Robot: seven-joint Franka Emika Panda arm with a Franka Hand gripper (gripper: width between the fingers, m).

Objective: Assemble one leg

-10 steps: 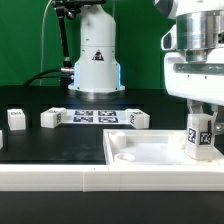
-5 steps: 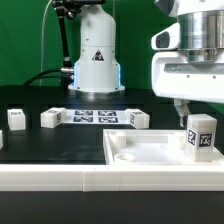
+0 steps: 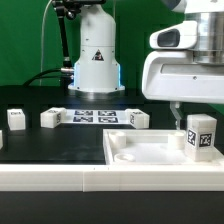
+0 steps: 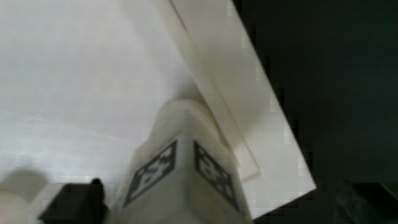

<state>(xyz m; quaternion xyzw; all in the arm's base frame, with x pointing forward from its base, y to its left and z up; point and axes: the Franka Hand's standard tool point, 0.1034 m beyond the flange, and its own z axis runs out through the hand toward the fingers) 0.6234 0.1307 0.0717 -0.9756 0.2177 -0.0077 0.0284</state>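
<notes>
The leg (image 3: 201, 134), a small white block with a black-and-white tag, stands upright on the near right corner of the large white panel (image 3: 150, 150). My gripper (image 3: 200, 112) hangs just above it, open. One finger (image 3: 177, 116) shows clear of the leg's left side; the other is cut off at the exterior view's right edge. In the wrist view the leg (image 4: 187, 165) lies between my dark fingertips (image 4: 75, 203), with gaps on both sides, and the panel's raised rim (image 4: 231, 80) runs past it.
Four more small white tagged blocks stand on the black table: three at the exterior view's left (image 3: 16, 118) (image 3: 51, 118) and one in the middle (image 3: 138, 118). The marker board (image 3: 95, 116) lies between them. The arm's white base (image 3: 95, 60) stands behind.
My gripper has let go of the leg, barely shifting. The leg stays upright on the panel's corner.
</notes>
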